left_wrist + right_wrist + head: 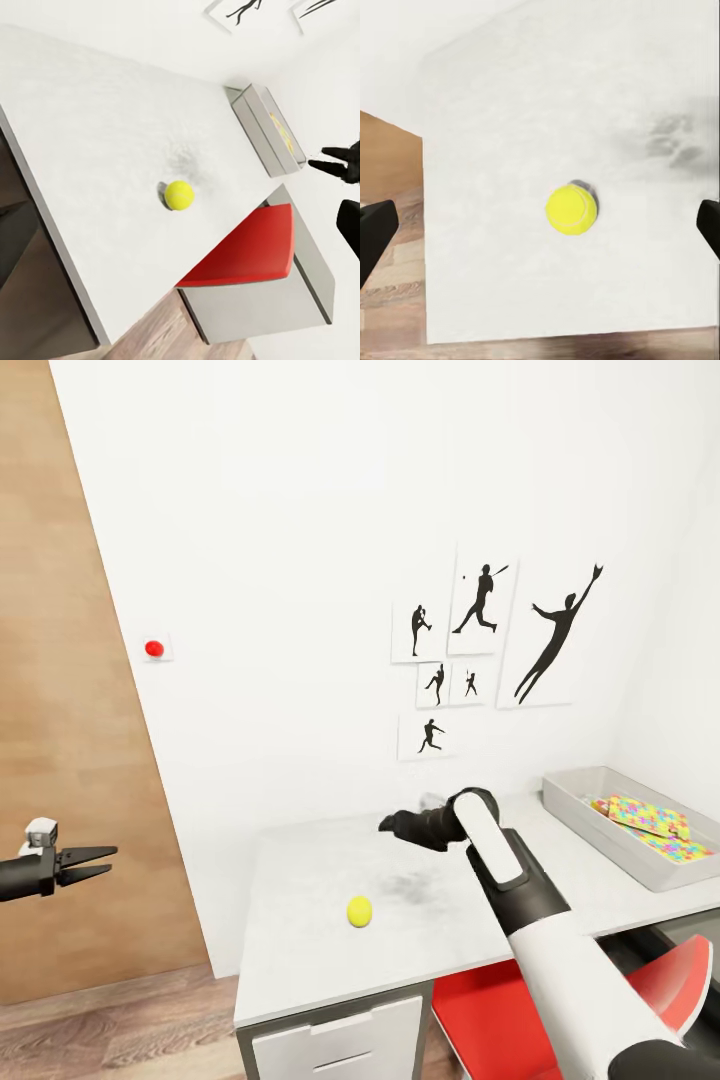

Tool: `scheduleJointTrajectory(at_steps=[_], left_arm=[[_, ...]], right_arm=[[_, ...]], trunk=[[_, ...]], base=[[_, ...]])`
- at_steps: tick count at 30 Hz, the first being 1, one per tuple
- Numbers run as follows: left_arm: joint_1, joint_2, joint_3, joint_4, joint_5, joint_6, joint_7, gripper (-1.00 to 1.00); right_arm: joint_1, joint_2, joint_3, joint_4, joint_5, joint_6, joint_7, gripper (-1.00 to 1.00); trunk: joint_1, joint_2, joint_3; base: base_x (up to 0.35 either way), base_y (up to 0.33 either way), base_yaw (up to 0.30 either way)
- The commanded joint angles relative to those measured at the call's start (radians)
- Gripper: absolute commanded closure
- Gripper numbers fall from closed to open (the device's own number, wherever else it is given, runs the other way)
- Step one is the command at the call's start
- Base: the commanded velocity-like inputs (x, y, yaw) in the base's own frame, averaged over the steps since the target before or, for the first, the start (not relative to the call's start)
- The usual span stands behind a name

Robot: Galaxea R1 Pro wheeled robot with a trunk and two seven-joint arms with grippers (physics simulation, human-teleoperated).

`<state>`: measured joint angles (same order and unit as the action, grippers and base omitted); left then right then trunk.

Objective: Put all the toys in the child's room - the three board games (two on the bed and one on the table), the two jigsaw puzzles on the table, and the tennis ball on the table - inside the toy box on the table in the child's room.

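Black and spread wide, the fingers of our right gripper (540,225) frame the tennis ball (571,209) in the right wrist view, one fingertip (375,229) at each edge of the picture and nothing between them; the jaws are released and well clear of the ball. From the head camera we see that gripper (395,824) hanging above the table (300,940), farther from the table's front edge than the tennis ball (359,911), on a white-and-black forearm reaching in over the table's front edge. A faint dark smudge (410,885) marks the table top between gripper and ball.

Our left gripper (100,862) hovers off the table's left end, in front of a wooden door (70,760), its two thin fingers slightly parted and holding nothing.

The ball rests alone on the pale grey top, near the table's front edge. At the table's right end sits the light grey toy box (590,815), with a jigsaw puzzle (655,828) of pastel pieces lying inside it. A red chair (490,1010) is tucked under the table beside white drawers (340,1040). On the wall behind the table hang black baseball silhouette pictures (480,650), and a small red knob (154,648) sits to their left.
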<state>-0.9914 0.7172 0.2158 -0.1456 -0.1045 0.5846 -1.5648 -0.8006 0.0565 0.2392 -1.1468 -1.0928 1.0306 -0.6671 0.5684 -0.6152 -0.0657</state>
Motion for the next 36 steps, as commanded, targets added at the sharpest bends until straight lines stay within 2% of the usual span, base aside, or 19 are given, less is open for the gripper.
scheduleJointTrajectory(at_steps=[1,2,4,5,6,9,14,25,36], left_arm=[[-0.001,0.000,0.007,0.000,-0.011,0.011,-0.006,-1.00],[-0.001,0.000,0.007,0.000,-0.011,0.011,-0.006,-1.00],[-0.001,-0.001,0.007,0.000,-0.011,0.011,-0.006,-1.00],[-0.001,-0.001,0.007,0.000,-0.011,0.011,-0.006,-1.00],[-0.001,-0.001,0.007,0.000,-0.011,0.011,-0.006,-1.00],[-0.001,-0.001,0.007,0.000,-0.011,0.011,-0.006,-1.00],[-0.001,-0.002,0.007,0.001,-0.012,0.011,-0.006,-1.00],[-0.001,-0.003,0.007,0.001,-0.011,0.009,-0.006,-1.00],[-0.001,-0.023,0.007,0.001,-0.013,0.009,-0.006,-1.00]], right_arm=[[-0.007,0.030,0.014,0.042,-0.005,0.002,-0.049,-1.00],[-0.012,0.044,0.019,0.064,-0.002,0.001,-0.067,-1.00],[-0.040,0.095,0.032,0.157,0.024,-0.006,-0.133,-1.00],[-0.055,0.112,0.035,0.201,0.045,-0.020,-0.154,-1.00],[-0.062,0.118,0.036,0.220,0.056,-0.028,-0.161,-1.00],[-0.081,0.118,0.039,0.270,0.096,-0.057,-0.180,-1.00],[-0.089,0.118,0.042,0.290,0.118,-0.072,-0.186,-1.00],[-0.091,0.118,0.049,0.302,0.125,-0.079,-0.187,-1.00],[-0.089,0.118,0.051,0.305,0.125,-0.080,-0.187,-1.00]], trunk=[[0.000,-0.002,-0.002],[0.000,-0.002,-0.002],[0.000,-0.002,-0.002],[0.000,-0.002,-0.002],[0.000,-0.002,-0.002],[0.000,-0.002,-0.002],[0.000,-0.002,-0.002],[0.000,-0.002,-0.003],[0.000,-0.002,-0.020]], base=[[0.000,0.000,0.000],[0.000,0.000,0.000],[0.000,0.000,0.000],[0.000,0.031,0.000],[0.006,0.067,0.000],[0.045,0.169,0.000],[0.146,0.224,0.000],[0.140,0.043,0.000],[0.004,0.000,0.000]])
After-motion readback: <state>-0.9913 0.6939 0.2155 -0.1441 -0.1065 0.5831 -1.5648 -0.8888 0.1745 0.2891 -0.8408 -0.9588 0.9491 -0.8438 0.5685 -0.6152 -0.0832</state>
